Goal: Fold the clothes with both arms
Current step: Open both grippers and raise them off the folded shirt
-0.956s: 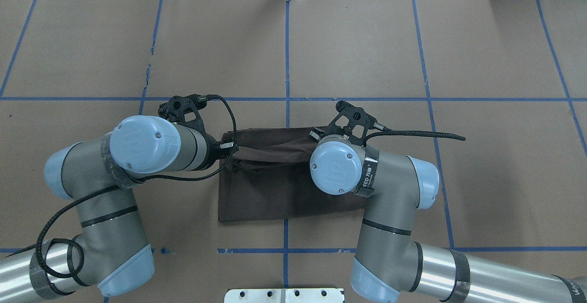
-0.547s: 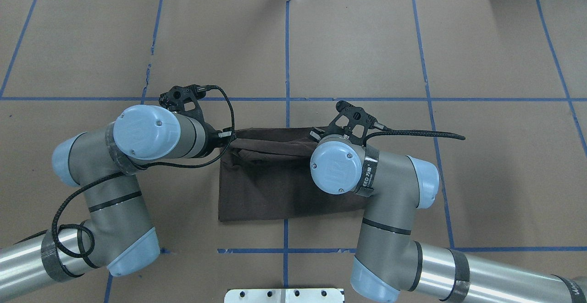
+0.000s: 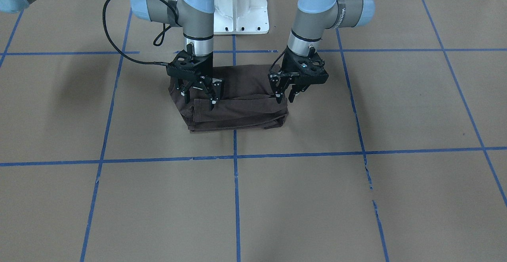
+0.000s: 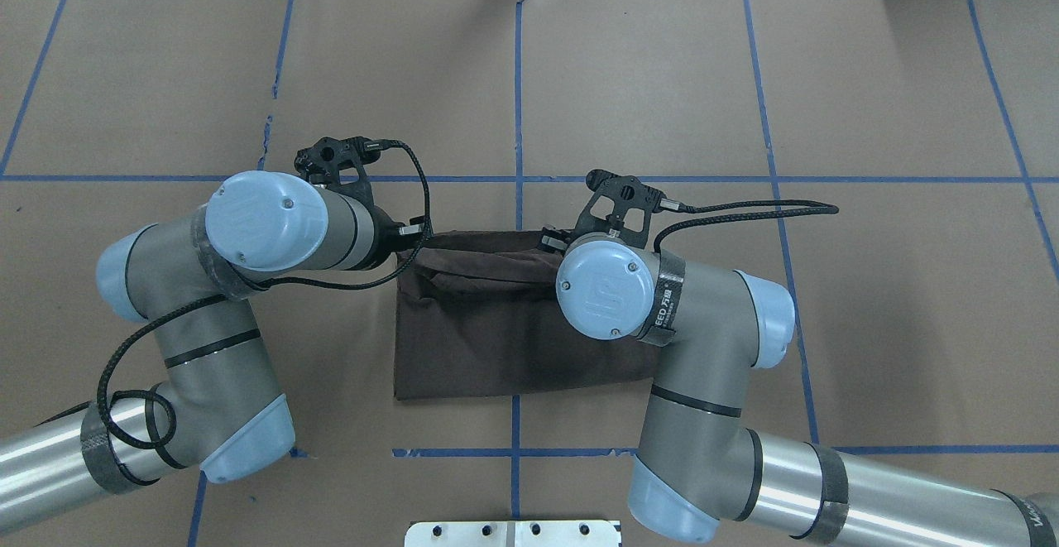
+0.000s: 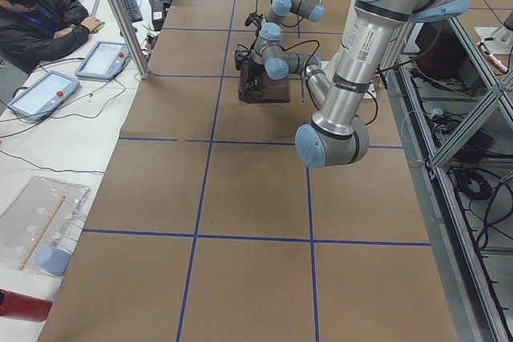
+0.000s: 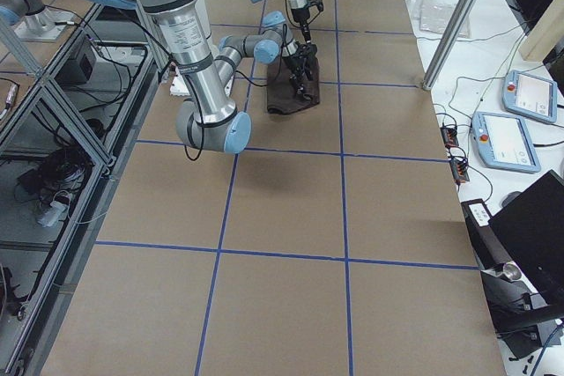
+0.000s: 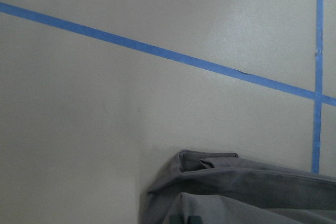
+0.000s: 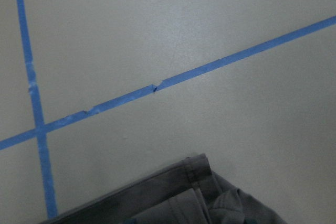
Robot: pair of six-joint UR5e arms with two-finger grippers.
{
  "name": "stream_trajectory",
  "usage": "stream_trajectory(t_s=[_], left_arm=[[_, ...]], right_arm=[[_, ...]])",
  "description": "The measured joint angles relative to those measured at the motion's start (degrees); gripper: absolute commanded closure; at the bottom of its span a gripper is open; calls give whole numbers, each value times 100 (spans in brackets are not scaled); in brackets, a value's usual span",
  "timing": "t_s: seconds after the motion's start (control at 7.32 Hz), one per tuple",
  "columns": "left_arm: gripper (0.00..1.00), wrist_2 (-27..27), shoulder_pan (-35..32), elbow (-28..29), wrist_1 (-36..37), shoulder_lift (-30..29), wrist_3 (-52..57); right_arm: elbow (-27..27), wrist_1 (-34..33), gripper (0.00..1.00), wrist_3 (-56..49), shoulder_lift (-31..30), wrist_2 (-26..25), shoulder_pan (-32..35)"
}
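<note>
- The brown T-shirt [image 3: 237,111] lies folded on the table [image 3: 317,198], in the middle, near the robot.
- The right gripper [image 3: 198,97] is at one end, fingers apart.
- The left gripper [image 3: 285,98] is at the other end, fingers apart.

Bright, even light from above falls on the desk [image 3: 356,198]. A soft, blurred shadow lies at 9 o'clock in the front-facing view. Both wrist views are washed pale, the T-shirt [image 7: 252,187] grey, with faint sheen at 12 o'clock.
</note>
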Motion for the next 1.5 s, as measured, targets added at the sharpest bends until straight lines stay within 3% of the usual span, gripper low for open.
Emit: stream_trajectory(t_s=[0.41, 0.82, 1.5], left_arm=[[0, -344, -369, -9, -23, 23, 909], [0, -482, -462, -13, -47, 43, 1100], [0, -488, -467, -29, -48, 62, 1069]], right_arm=[[85, -39, 0, -474, 127, -26, -360], [-352, -41, 0, -1406, 159, -266, -603], [-754, -104, 0, -2556, 180, -307, -224]])
